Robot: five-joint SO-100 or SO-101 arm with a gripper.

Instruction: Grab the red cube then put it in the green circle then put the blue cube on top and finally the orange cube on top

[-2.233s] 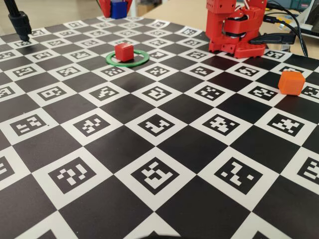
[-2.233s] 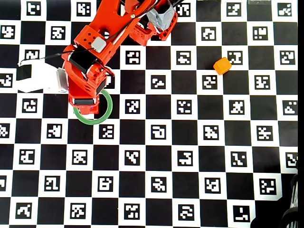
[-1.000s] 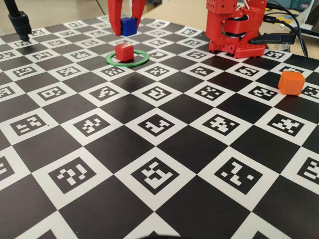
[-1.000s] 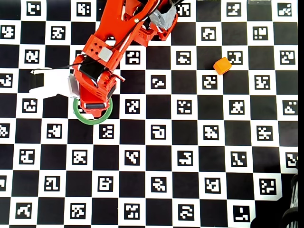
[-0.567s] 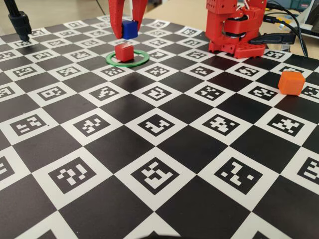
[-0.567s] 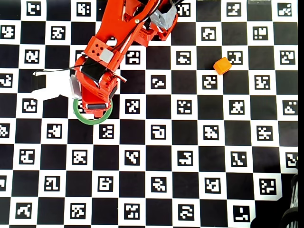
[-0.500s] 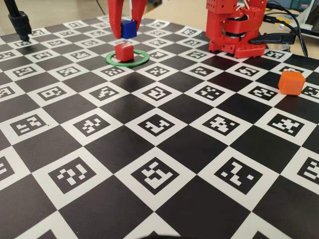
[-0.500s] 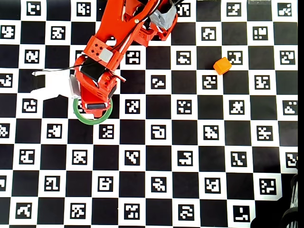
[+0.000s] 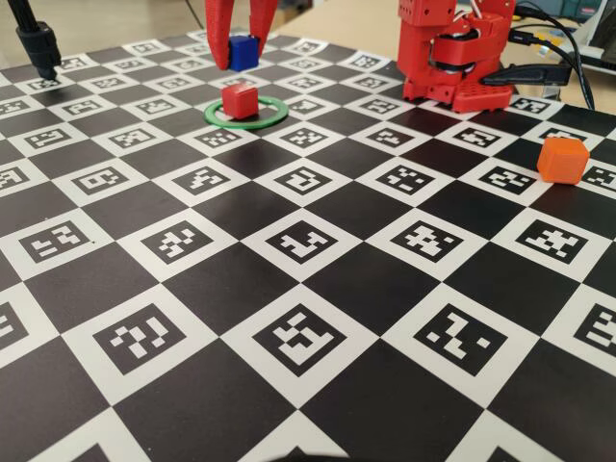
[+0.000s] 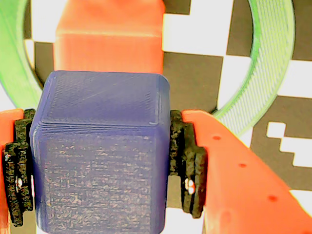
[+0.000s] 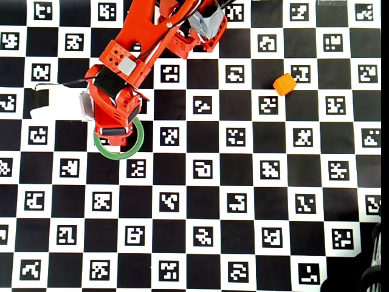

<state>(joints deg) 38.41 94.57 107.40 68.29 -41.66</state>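
- We see the checkered marker board [image 9: 318,318] covering the whole table, black and white squares with coded tags; we take the green circle as our landmark for everything on it.
- The red arm [image 11: 143,42] reaches from its base [image 9: 452,58], which stands well to the right of the green circle in the fixed view, and in the overhead view its wrist covers the upper part of the ring.
- The green circle [image 9: 266,121] lies flat on the board; in the overhead view only its lower arc [image 11: 124,153] shows below the arm.
- The gripper [image 9: 242,56] hangs above and just behind the green circle, clenched on the blue cube [image 9: 242,52]; in the wrist view the black pads [image 10: 187,161] press both sides of the cube [image 10: 100,156].
- The blue cube is in the air, clear of the red cube below it.
- The red cube [image 9: 240,99] sits on the board inside the green circle, and in the wrist view it [image 10: 109,36] lies just beyond the blue cube.
- The orange cube [image 9: 562,160] rests on the board well to the right of the green circle, alone [image 11: 284,84].
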